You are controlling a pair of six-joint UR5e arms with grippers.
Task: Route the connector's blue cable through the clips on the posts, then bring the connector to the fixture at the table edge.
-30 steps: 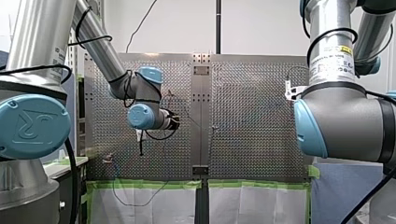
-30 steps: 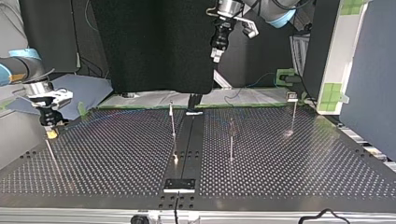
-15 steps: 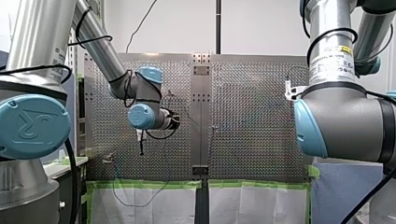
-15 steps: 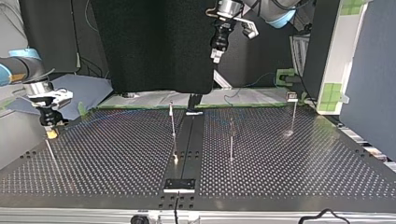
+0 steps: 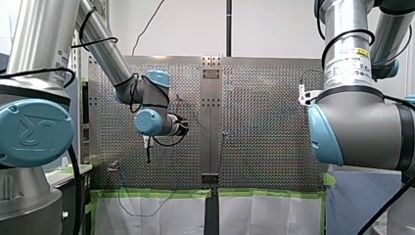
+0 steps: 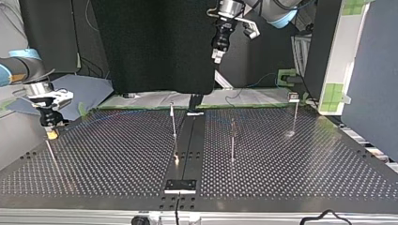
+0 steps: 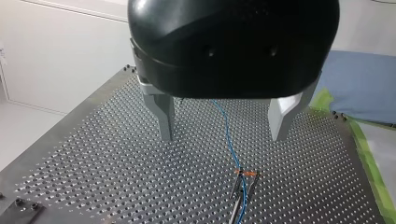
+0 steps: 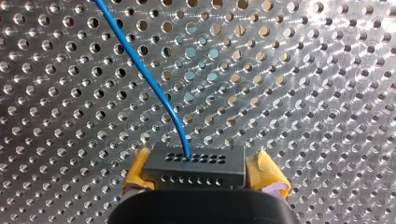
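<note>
- Now right fingers clamp the connector by both ends, yellow pads tight. It hangs well above the bench, near the top view's left edge.
- Meanwhile left fingers are spread wide and empty, high over the far side.
- Nothing has shifted in the last second, so routing looks paused.
- Connector is a grey block with rows of small holes. The thin blue cable leaves its middle and curves away toward a post clip.

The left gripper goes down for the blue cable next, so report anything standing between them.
Nothing visible does. My left gripper hangs with open fingers above the perforated table, and the blue cable runs free beneath the gap between them to a clip ahead. My right gripper, shut on the connector, is off at the table's side.
</note>
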